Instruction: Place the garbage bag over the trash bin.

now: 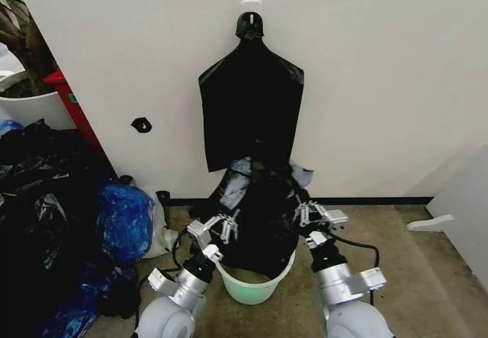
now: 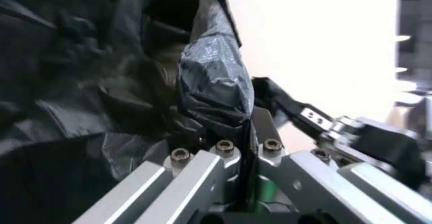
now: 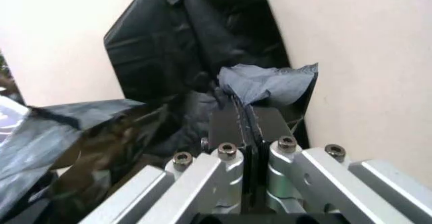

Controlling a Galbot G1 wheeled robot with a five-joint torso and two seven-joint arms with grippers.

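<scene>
Head view, bag: the garbage bag (image 1: 255, 212) hangs bunched between the two arms, its lower part sagging into the mouth of the trash bin (image 1: 255, 281).
Head view, bin: it stands on the floor (image 1: 427, 262) near the wall (image 1: 381, 71), straight below the flat black bag (image 1: 252, 109) on the hook (image 1: 250, 6), with the heap of bags (image 1: 53, 223) well apart on the robot's left.
Head view, arms: the left gripper (image 1: 216, 230) and right gripper (image 1: 315, 216) hold opposite sides of the bag above the rim.
Left wrist view, grip: the left gripper (image 2: 244, 133) is pressed together on a crinkled fold of the garbage bag (image 2: 216, 82).
Right wrist view, grip: the right gripper (image 3: 244, 118) is likewise clamped on a thin edge of the garbage bag (image 3: 263, 85), a small tuft standing above the pads.
Doing it well: judging by the sag, the mouth looks only partly spread; draw both grippers apart evenly so the opening clears the rim, then lower together.
Risk: thin film may slip or tear if one side pulls harder.
</scene>
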